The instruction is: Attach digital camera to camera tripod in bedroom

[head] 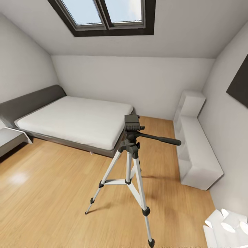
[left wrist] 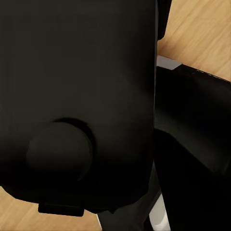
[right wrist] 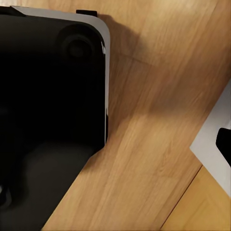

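Tripod [head: 129, 162] stands mid-floor off the bed's [head: 74, 120] foot corner with a bare head, no camera around, can't tell gripper states, so I'd find the camera first.

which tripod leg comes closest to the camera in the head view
The right-hand leg of the camera tripod: its foot reaches the picture's bottom edge, while the other two feet stop higher up.

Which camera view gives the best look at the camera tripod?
The head view: the camera tripod stands whole on the wood floor, near the bed. The wrist views show dark robot bodywork and floor instead.
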### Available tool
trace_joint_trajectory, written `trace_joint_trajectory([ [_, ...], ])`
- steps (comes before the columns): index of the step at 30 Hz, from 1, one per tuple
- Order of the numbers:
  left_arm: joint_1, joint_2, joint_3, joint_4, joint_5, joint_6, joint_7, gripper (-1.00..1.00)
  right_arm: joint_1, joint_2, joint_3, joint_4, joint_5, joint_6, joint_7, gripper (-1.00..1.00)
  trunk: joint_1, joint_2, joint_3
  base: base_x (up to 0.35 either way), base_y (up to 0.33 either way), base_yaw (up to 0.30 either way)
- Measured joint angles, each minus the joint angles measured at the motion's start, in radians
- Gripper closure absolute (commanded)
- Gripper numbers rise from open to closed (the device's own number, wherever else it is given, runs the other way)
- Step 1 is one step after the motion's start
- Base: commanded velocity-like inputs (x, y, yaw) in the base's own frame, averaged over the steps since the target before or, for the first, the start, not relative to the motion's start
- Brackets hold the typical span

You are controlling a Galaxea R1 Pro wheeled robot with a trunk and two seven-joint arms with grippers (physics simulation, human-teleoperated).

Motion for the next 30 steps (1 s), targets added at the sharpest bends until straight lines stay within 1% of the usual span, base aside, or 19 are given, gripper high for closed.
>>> trace_joint_trajectory([
  [30, 0.000, 0.000, 0.000, 0.000, 0.000, 0.000, 0.000, 1.00, 0.000, 0.000, 0.000, 0.000, 0.000, 0.000, 0.000, -1.00, 0.000, 0.000, -0.048, 0.000, 0.000, 0.000],
])
